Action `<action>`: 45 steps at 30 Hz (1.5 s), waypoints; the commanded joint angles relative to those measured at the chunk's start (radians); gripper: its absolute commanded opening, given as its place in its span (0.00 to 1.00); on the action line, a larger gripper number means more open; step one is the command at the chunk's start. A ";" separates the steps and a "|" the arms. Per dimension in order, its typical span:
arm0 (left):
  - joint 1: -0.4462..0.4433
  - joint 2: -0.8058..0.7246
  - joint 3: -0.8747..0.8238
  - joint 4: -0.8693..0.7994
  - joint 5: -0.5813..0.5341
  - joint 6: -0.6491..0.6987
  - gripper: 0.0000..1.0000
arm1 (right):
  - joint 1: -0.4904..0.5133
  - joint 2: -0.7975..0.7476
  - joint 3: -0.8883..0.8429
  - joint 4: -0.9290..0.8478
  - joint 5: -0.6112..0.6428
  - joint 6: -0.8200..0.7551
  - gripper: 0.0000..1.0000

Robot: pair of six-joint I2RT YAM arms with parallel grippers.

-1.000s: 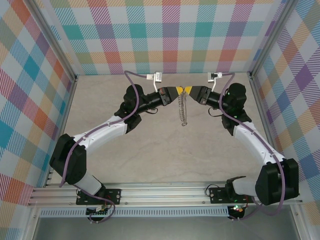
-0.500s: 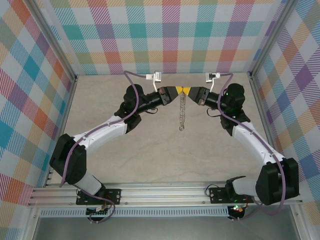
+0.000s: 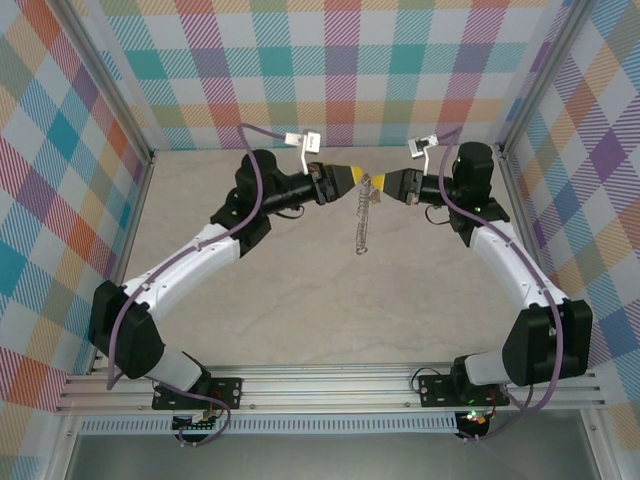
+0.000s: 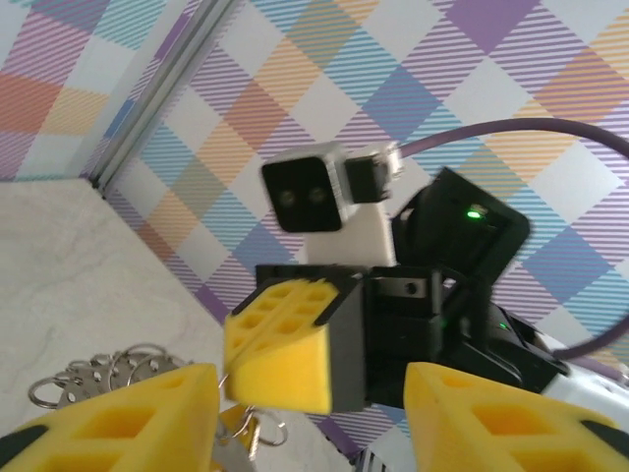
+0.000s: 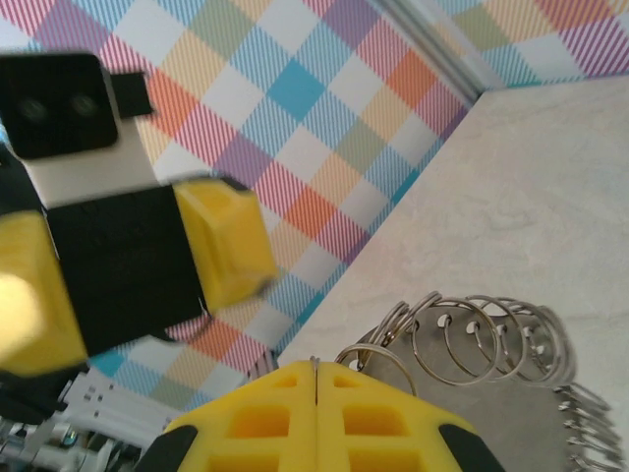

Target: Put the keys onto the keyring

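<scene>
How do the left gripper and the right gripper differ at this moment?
The left gripper stands open with a wide gap, while the right gripper is shut tight. The right gripper pinches one end of the keyring, and the left gripper holds nothing. Both are yellow-tipped and point at each other, tips close together.

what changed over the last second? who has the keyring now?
The left gripper opened, let go of the keyring and backed off a little to the left, its arm swinging left with it. The right gripper closed on the top of the keyring at about the same spot, so it alone holds it now. The keyring still hangs limp from it.
</scene>
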 commanded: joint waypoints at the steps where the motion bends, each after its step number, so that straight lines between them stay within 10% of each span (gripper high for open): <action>1: 0.037 -0.012 0.070 -0.127 0.095 0.117 0.55 | -0.003 0.029 0.077 -0.124 -0.142 -0.137 0.00; 10: 0.058 0.098 0.248 -0.366 0.301 0.284 0.26 | -0.005 0.115 0.130 -0.050 -0.217 -0.074 0.00; 45: 0.061 0.196 0.280 -0.376 0.330 0.293 0.23 | -0.005 0.133 0.092 0.085 -0.220 0.013 0.00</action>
